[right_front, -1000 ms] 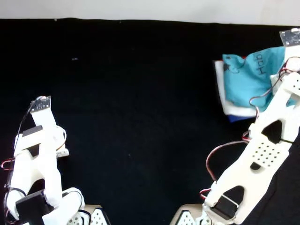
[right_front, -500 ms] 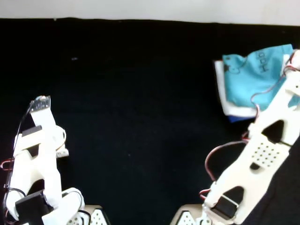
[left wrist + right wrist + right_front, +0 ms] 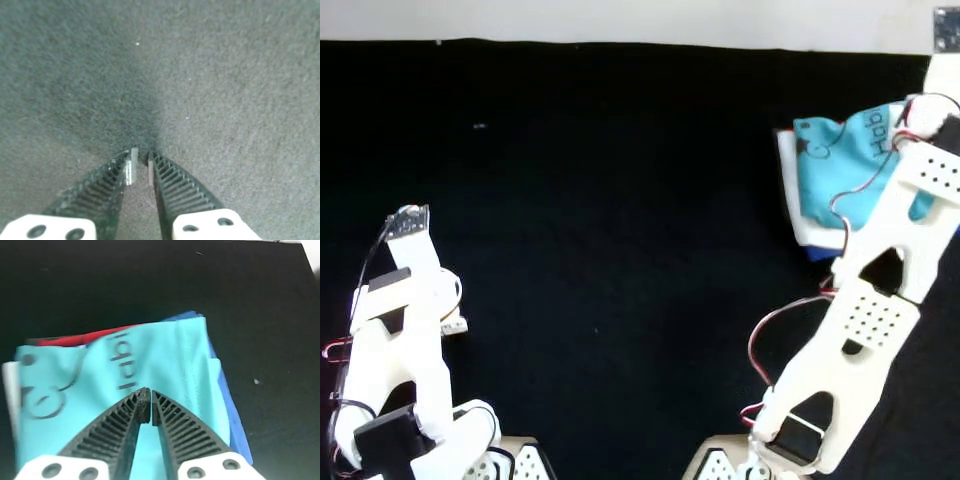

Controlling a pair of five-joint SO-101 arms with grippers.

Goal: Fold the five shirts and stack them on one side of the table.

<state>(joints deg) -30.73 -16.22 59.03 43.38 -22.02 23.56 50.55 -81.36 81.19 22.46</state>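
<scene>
Right gripper [image 3: 148, 392]: jaws drawn together, tips all but touching, nothing visible between them; it hangs over the middle of the turquoise shirt.
Turquoise shirt [image 3: 165, 360]: folded, top of the stack, dark print on its face (lettering and some round shapes).
Under it: a blue shirt [image 3: 227, 410] juts out along one side, a red shirt [image 3: 75, 337] shows as a thin strip at another edge, and a white shirt [image 3: 7, 385] peeks out at a third.
Stack's place: in the high view, far right of the table, towards the back edge.
Right arm [image 3: 865, 330]: runs from its base at the near edge up to the stack, crossing over the stack's right part.
Left gripper [image 3: 140, 159]: jaws nearly closed with a slim gap at the tips, holding nothing, close over the bare black tablecloth [image 3: 225, 75].
Left arm [image 3: 400, 320]: folded up at the near left corner, well apart from the stack.
</scene>
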